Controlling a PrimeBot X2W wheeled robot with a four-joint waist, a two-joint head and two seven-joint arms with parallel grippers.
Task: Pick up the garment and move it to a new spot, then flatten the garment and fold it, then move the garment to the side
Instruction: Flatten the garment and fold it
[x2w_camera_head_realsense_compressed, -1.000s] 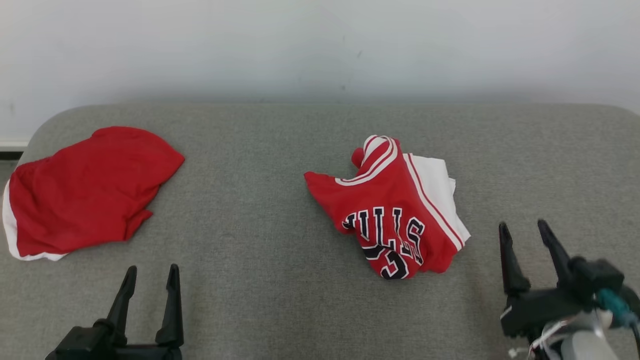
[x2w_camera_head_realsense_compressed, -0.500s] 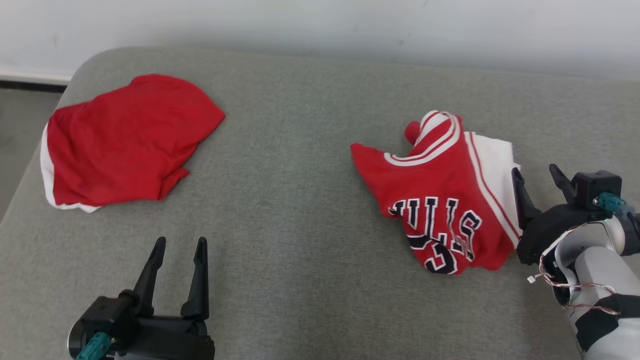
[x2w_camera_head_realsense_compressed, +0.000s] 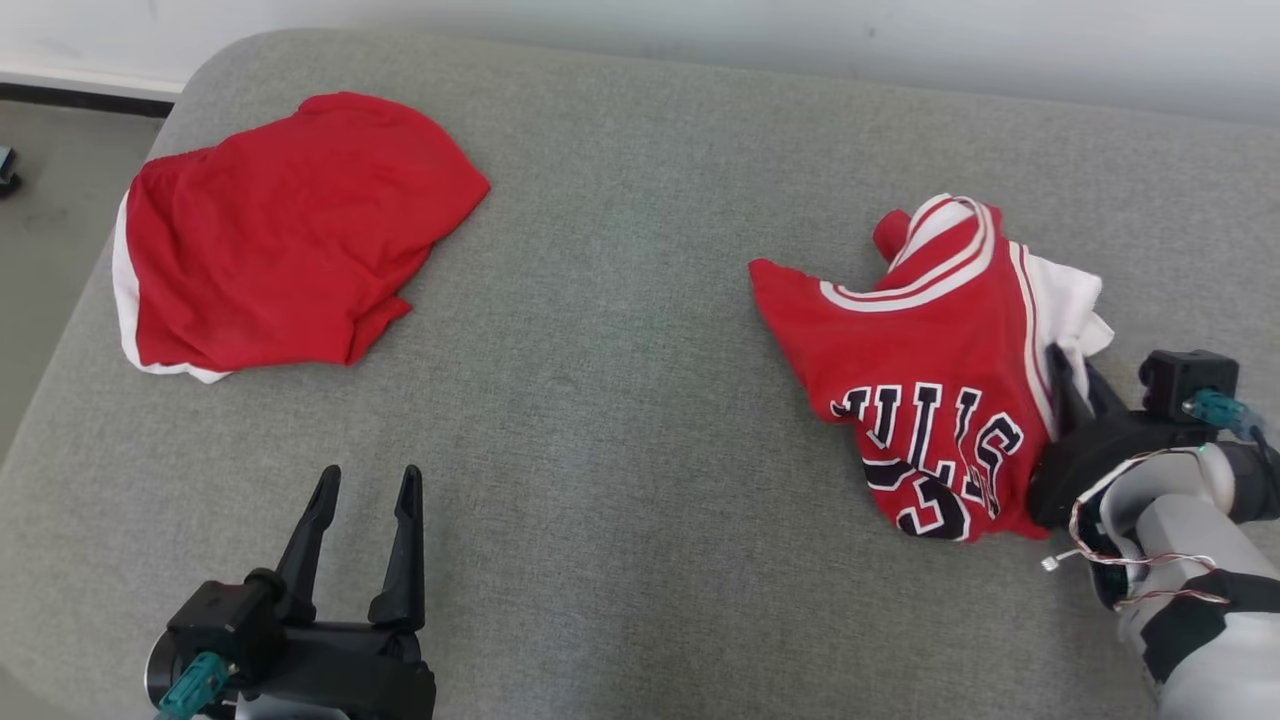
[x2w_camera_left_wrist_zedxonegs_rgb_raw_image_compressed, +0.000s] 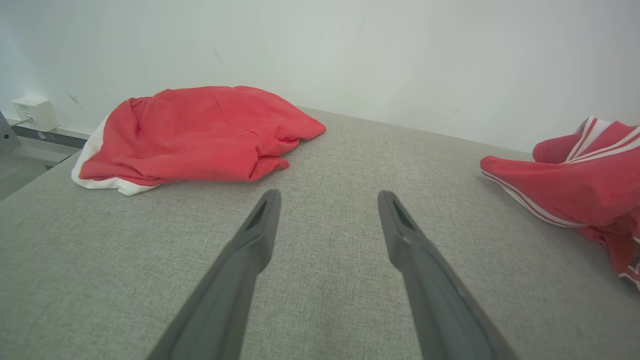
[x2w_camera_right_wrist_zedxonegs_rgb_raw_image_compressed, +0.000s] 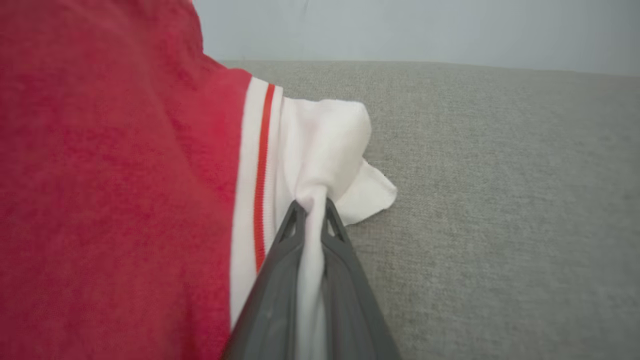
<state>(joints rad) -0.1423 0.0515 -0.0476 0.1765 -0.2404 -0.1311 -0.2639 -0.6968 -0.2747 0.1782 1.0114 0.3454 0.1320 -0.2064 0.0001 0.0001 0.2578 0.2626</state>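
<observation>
The garment (x2w_camera_head_realsense_compressed: 920, 360) is a crumpled red jersey with white trim and dark lettering, lying at the right of the grey padded table (x2w_camera_head_realsense_compressed: 620, 400). My right gripper (x2w_camera_head_realsense_compressed: 1072, 372) is shut on the white fabric at the jersey's right edge; the right wrist view shows that white cloth (x2w_camera_right_wrist_zedxonegs_rgb_raw_image_compressed: 320, 150) bunched between the closed fingers (x2w_camera_right_wrist_zedxonegs_rgb_raw_image_compressed: 287, 240). The jersey also shows at the right edge of the left wrist view (x2w_camera_left_wrist_zedxonegs_rgb_raw_image_compressed: 575, 180). My left gripper (x2w_camera_head_realsense_compressed: 363, 480) stands open near the front left of the table, holding nothing, its fingers (x2w_camera_left_wrist_zedxonegs_rgb_raw_image_compressed: 260, 225) spread over bare cloth.
A second red piece of clothing with a white hem (x2w_camera_head_realsense_compressed: 290, 230) lies crumpled at the table's back left (x2w_camera_left_wrist_zedxonegs_rgb_raw_image_compressed: 200, 135). A pale wall runs behind the table. Floor shows past the table's left edge (x2w_camera_head_realsense_compressed: 40, 200).
My right gripper moved forward to the jersey's right edge and closed on its white fabric. The head camera tilted down and turned, shifting the whole picture. The left gripper stayed open.
</observation>
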